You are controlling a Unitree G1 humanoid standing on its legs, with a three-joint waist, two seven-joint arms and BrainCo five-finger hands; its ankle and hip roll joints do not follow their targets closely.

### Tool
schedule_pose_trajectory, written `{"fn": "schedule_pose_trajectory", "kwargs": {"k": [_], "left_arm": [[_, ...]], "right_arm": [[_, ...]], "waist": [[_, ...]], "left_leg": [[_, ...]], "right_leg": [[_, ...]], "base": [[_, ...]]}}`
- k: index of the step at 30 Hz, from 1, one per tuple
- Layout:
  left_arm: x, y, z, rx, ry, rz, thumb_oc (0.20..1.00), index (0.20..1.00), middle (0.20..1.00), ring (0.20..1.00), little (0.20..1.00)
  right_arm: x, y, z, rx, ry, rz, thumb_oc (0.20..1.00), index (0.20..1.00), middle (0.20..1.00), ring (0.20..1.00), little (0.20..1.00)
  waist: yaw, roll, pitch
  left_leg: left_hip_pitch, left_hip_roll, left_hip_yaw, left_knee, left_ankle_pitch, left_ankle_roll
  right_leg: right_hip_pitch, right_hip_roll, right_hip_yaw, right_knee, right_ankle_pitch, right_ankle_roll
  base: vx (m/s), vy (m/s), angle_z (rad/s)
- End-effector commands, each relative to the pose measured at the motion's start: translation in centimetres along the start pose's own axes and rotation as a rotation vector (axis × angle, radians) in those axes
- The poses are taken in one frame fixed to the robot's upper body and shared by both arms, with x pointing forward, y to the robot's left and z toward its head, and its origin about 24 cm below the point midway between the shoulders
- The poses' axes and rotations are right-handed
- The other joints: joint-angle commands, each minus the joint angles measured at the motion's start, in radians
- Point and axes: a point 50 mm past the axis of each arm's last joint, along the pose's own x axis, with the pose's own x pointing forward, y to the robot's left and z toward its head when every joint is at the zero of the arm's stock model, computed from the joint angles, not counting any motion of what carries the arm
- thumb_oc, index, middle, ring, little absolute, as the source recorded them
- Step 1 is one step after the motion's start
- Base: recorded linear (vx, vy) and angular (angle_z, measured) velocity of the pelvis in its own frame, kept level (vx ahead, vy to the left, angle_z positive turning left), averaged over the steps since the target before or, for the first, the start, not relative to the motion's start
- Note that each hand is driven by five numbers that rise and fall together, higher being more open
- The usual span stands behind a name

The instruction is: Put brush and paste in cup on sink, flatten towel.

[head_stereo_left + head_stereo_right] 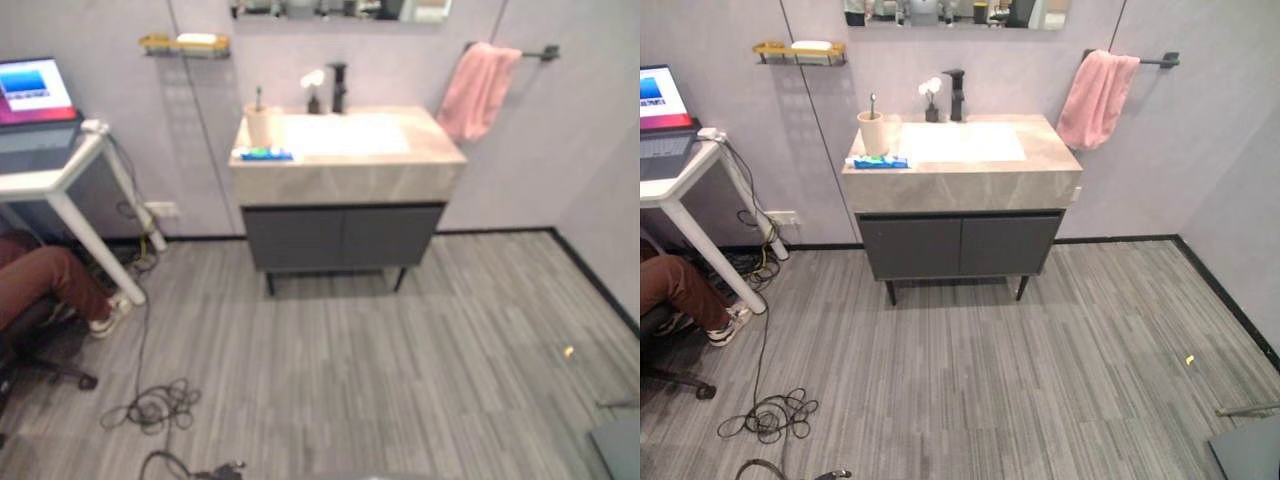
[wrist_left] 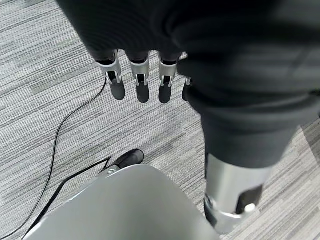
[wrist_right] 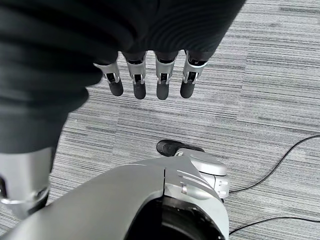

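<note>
Both the left hand (image 2: 142, 82) and right hand (image 3: 150, 80) hang slack-fingered and empty, well apart from the worktop (image 1: 960, 185). The paste (image 1: 880, 162) lies at its 9 o'clock edge, just beside the cup (image 1: 874, 133), which holds what may be the brush; a clumsy reach could knock either off. The towel (image 1: 1095, 98) hangs bunched at 2 o'clock and may slip from its bar if tugged.

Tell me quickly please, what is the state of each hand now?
Left hand: open, fingers straight, holding nothing, above the floor.
Right hand: open, fingers straight, holding nothing, above the floor.
</note>
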Motion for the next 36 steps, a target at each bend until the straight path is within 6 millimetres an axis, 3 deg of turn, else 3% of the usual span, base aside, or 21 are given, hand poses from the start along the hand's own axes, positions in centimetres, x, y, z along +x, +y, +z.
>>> {"fn": "schedule_pose_trajectory", "kwargs": {"k": [1,10,16,22,36], "left_arm": [[0.2,-0.3,0.8,-0.022,-0.02,0.001,1.0,1.0,1.0,1.0,1.0],[0.2,-0.9,0.3,-0.022,0.01,-0.029,1.0,1.0,1.0,1.0,1.0],[0.1,-1.0,0.1,-0.046,0.008,-0.023,1.0,1.0,1.0,1.0,1.0],[0.2,-1.2,0.2,-0.066,0.008,-0.032,1.0,1.0,1.0,1.0,1.0],[0.2,0.4,2.1,-0.048,-0.075,0.028,1.0,1.0,1.0,1.0,1.0]], "right_arm": [[-0.1,-0.1,-0.8,-0.002,0.052,-0.007,1.0,1.0,1.0,1.0,1.0],[-0.1,-0.3,-0.6,-0.005,0.047,-0.017,1.0,1.0,1.0,1.0,1.0],[0.1,-0.3,0.8,0.018,-0.023,-0.013,1.0,1.0,1.0,1.0,1.0],[0.0,-0.6,0.3,0.051,0.002,0.003,1.0,1.0,1.0,1.0,1.0],[-0.2,-1.8,1.5,0.037,-0.045,-0.052,1.0,1.0,1.0,1.0,1.0]], "waist": [[0.014,-0.022,-0.008],[0.01,-0.018,-0.002],[0.003,-0.014,0.006],[0.006,-0.006,0.015],[0.019,-0.007,0.063]], "left_leg": [[0.01,-0.022,0.028,0.013,-0.124,-0.01],[0.003,-0.02,0.034,0.013,-0.12,-0.009],[0.006,-0.02,0.045,0.013,-0.122,-0.005],[0.003,-0.023,0.045,0.013,-0.121,0.001],[-0.045,-0.039,0.032,0.013,-0.109,0.023]], "right_leg": [[0.014,0.027,0.035,0.003,-0.097,0.08],[0.006,0.027,0.039,0.003,-0.089,0.082],[0.003,0.029,0.052,0.003,-0.085,0.084],[-0.002,0.026,0.055,0.003,-0.082,0.086],[-0.047,0.012,0.043,0.003,-0.064,0.092]], "base": [[-0.04,0.008,0.0],[-0.01,0.001,0.0],[0.0,0.003,-0.01],[0.0,0.034,-0.05],[0.01,0.065,0.01]]}}
